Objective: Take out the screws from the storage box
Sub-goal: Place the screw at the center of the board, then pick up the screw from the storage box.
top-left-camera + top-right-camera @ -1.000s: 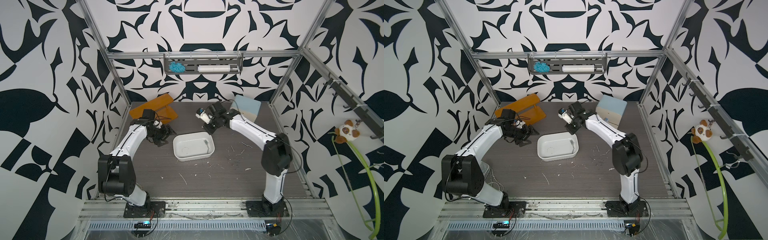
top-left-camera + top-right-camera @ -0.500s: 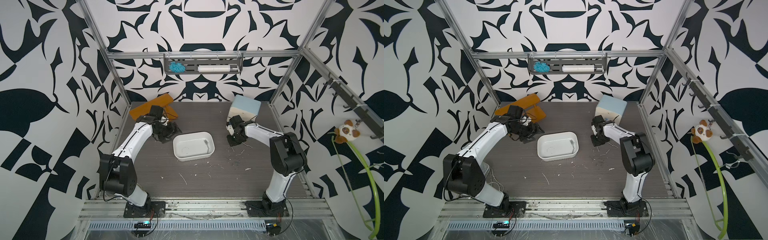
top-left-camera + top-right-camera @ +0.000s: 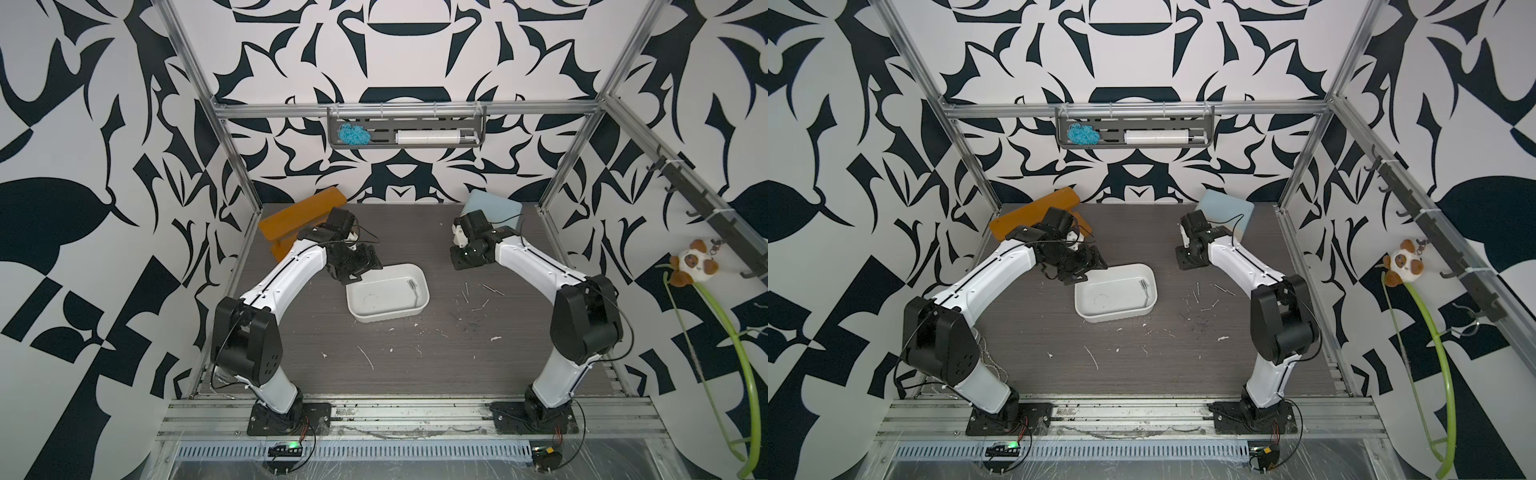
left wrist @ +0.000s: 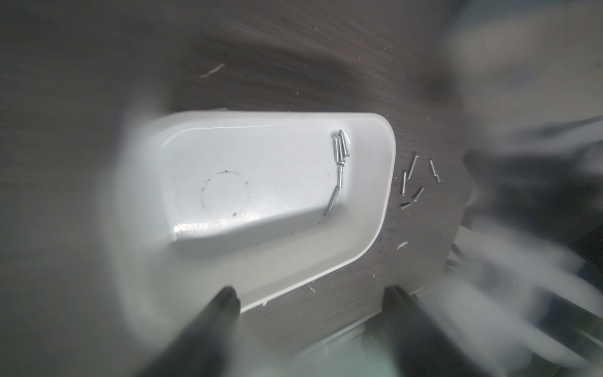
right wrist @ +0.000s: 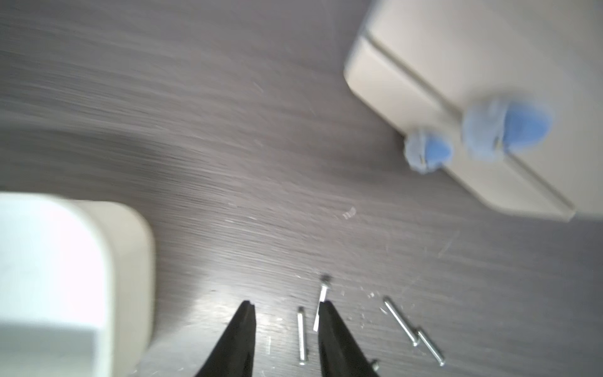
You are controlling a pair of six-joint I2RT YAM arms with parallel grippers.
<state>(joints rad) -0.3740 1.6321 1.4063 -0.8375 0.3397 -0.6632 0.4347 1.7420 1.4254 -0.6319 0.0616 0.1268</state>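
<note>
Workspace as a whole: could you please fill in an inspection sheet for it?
Surface: dark wood-grain table.
Job's things: white storage box holds several screws at one end; loose screws lie on the table beside it.
Clutter: white flecks; orange shelf; blue-topped cabinet.
End effectors: left end effector open near the box's rim; right end effector open over the loose screws, holding nothing.
Cables: left-arm lead, right-arm lead, both loose loops.
Surroundings: patterned walls; wall rack; plush toy.
</note>
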